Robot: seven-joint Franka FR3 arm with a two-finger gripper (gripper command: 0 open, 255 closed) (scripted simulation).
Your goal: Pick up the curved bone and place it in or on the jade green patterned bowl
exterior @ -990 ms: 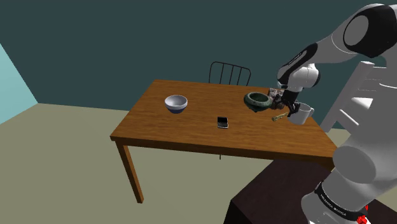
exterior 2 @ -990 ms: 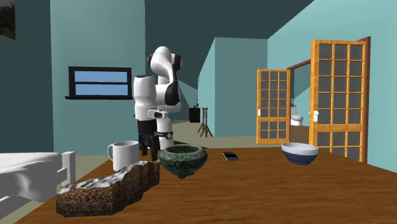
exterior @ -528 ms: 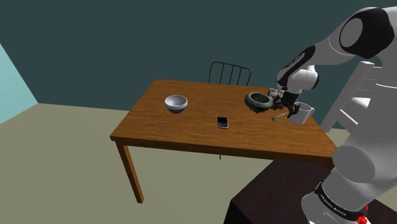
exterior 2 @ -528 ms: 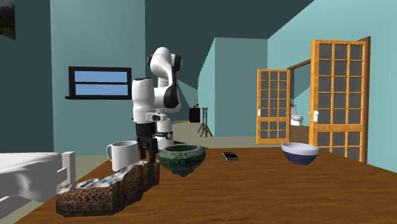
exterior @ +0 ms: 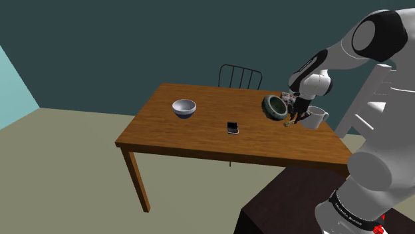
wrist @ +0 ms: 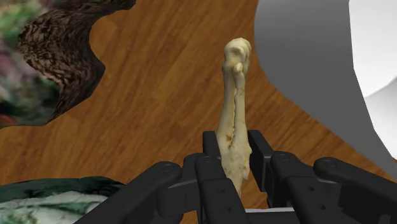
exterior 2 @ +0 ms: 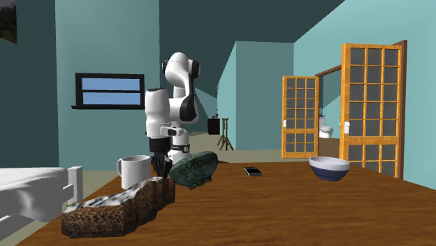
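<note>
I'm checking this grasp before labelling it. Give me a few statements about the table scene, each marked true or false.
1. The end effector is shut on the bone. True.
2. The green bowl stands upright. False: it is tipped onto its side, its opening facing sideways.
3. The bone lies inside the green bowl. False: it is clasped between the fingers, outside the bowl.
4. A white mug stands on the table close beside the end effector. True.
</note>
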